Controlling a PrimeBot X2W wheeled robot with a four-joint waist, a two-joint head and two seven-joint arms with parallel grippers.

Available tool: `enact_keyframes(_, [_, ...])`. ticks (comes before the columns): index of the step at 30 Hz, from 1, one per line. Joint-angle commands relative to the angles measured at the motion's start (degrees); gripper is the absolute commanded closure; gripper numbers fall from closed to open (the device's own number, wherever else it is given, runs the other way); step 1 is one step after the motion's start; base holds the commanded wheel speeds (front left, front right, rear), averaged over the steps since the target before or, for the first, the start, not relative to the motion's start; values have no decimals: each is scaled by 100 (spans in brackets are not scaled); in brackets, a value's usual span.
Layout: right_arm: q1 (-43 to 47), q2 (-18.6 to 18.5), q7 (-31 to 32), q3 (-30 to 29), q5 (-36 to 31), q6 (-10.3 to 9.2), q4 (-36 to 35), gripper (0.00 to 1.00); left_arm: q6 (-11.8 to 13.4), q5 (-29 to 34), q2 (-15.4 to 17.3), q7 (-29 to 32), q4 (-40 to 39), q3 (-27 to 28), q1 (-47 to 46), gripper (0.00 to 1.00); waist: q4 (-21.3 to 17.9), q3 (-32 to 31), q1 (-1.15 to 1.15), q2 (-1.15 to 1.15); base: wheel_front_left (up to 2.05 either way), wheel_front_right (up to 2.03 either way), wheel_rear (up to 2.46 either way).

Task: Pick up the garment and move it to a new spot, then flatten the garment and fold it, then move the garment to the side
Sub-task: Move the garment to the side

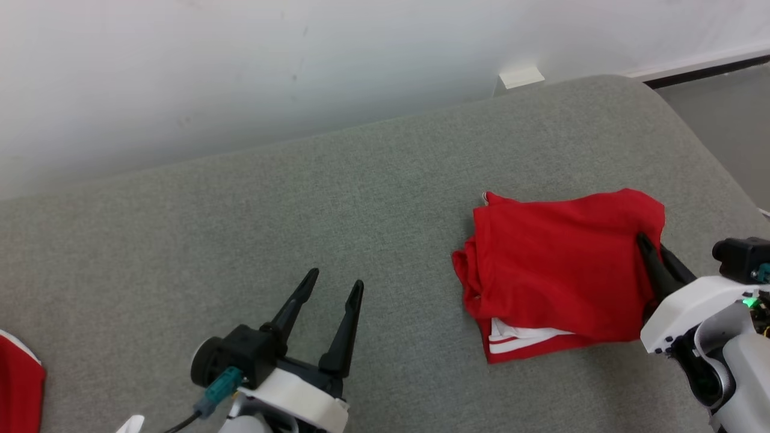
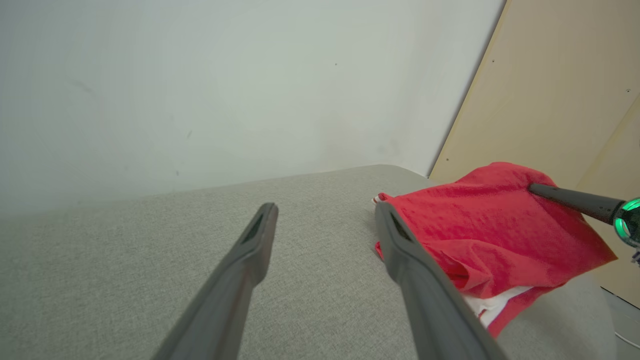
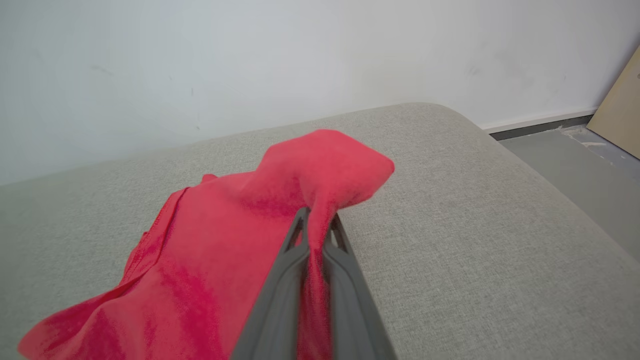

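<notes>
At the lower left of the head view, the left gripper hovers over bare grey fabric with its two dark fingers spread wide and nothing between them. At the far lower left edge lies a scrap of a second red cloth, well apart from everything else. At the lower right, the right gripper reaches in from its white arm, its fingers pressed together on the right edge of the garment. In the right wrist view the pinched corner is lifted into a peak above the fingers, while the rest of the cloth drapes down to that view's lower left. The garment is red and roughly folded into a rectangle, and it sits right of centre on the grey cushion. White stripes peek out from a lower layer at its near edge. Beyond the cushion's rounded far edge, a pale wall fills the top of the frame. A strip of grey floor shows at the upper right.
</notes>
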Motion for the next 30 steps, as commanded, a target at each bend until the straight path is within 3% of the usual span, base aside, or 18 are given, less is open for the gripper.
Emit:
enact_keyframes(1, [-197, -41, -51, 6, 42, -12, -33, 100, -17, 64, 89, 2, -37, -22, -118, 0, -10, 148, 0, 0, 0, 0, 0])
enact_keyframes(7, [-897, -289, -76, 70, 108, -12, 90, 100, -17, 72, 309, 2, -114, -176, -342, 0, 151, 786, 0, 0, 0, 0, 0])
enact_keyframes(14, [-1915, -886, -156, -91, 36, -12, 683, 100, -17, 42, 612, 2, -205, -268, -670, 0, 440, 1577, 0, 0, 0, 0, 0])
enact_keyframes(22, [-2540, -1586, -280, -377, -340, -12, 1617, 100, -17, -43, 700, 2, -277, -267, -880, 0, 733, 1957, 0, 0, 0, 0, 0])
enact_keyframes(27, [-2859, -1812, -423, -380, -798, -13, 2118, 100, -6, -63, 741, 3, -300, -232, -927, 0, 808, 2053, 0, 0, 0, 0, 0])
enact_keyframes(29, [-2972, -1816, -455, -335, -923, -12, 2356, 23, -6, -65, 751, 3, -302, -234, -954, 0, 828, 2074, 0, 0, 0, 0, 0])
enact_keyframes(30, [-3000, -1703, -505, -328, -1016, -12, 2454, 0, -6, -63, 751, 3, -299, -226, -955, 0, 824, 2057, 0, 0, 0, 0, 0])
